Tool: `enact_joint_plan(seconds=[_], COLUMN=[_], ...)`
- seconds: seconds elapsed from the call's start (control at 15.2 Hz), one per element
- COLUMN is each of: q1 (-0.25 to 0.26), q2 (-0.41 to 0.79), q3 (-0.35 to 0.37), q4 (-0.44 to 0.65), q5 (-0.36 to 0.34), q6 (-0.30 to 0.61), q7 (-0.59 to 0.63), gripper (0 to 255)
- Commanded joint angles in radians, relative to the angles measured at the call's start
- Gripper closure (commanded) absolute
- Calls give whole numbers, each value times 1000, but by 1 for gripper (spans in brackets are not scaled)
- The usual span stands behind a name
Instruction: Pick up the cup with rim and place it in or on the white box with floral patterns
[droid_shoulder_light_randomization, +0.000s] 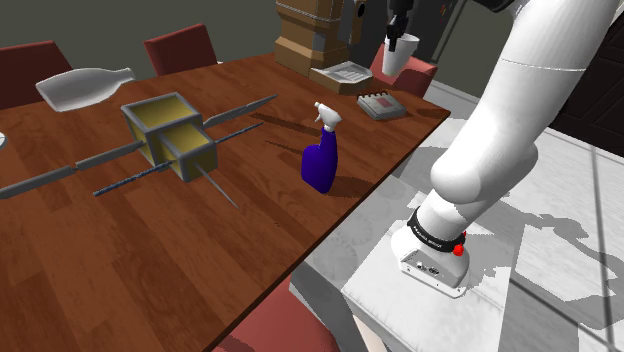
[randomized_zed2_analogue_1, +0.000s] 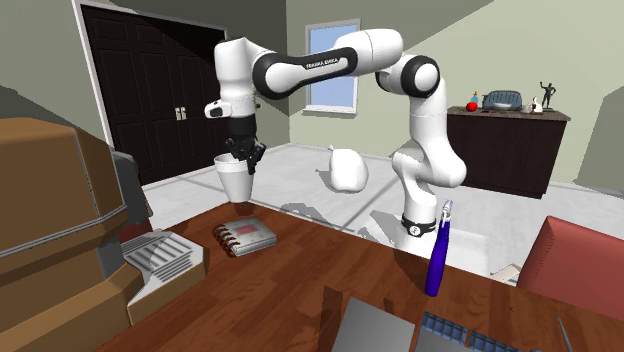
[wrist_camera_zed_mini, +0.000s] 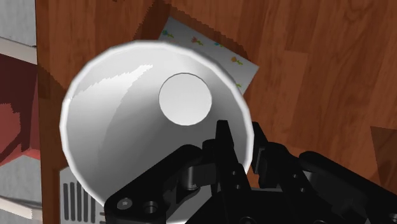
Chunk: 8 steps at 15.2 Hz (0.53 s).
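**Cup held in the air above the table's far corner**

Reading the shoulder view from its left, a white bottle (droid_shoulder_light_randomization: 85, 86) lies on its side on the wooden table (droid_shoulder_light_randomization: 150, 260). It sits at about 10 o'clock from an open, yellow-lined box (droid_shoulder_light_randomization: 172, 137) that has grey spiked rods running through it. A blue spray bottle (droid_shoulder_light_randomization: 321, 160) stands upright at 3 o'clock of that box, well apart from it.

At 2 o'clock from the spray bottle, near the table's far corner, the white box with floral patterns (droid_shoulder_light_randomization: 381, 105) lies flat. A grey tray (droid_shoulder_light_randomization: 346, 75) is just beside it at 10 o'clock. The cup (droid_shoulder_light_randomization: 400, 53), white and mouth-up, hangs at about 12 o'clock of the white box, clear of the table.

The gripper (droid_shoulder_light_randomization: 398, 38) comes down onto the cup from above. In the wrist view the gripper (wrist_camera_zed_mini: 239, 137) is closed on the cup (wrist_camera_zed_mini: 127, 121), with one black finger inside the rim and the other outside, pinching the wall. The flowered edge of the white box (wrist_camera_zed_mini: 216, 44) shows beyond the cup.

In the second exterior view the tray (randomized_zed2_analogue_1: 160, 256) comes first from the left, then the white box (randomized_zed2_analogue_1: 245, 237). The cup (randomized_zed2_analogue_1: 235, 178) is at 12 o'clock of the box, apart from it, under the gripper (randomized_zed2_analogue_1: 243, 156). At the shoulder view's right, the white arm (droid_shoulder_light_randomization: 520, 110) rises from the stand (droid_shoulder_light_randomization: 400, 310).
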Motion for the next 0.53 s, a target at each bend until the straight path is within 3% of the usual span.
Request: enact_joint_plan(seconds=[0.0,0.46], q1=[-3,-2], q2=[0,6], q3=[-2,0], q4=[-19,-106], q5=[0,1], q6=[20,111], q7=[-4,5], gripper=[255,255])
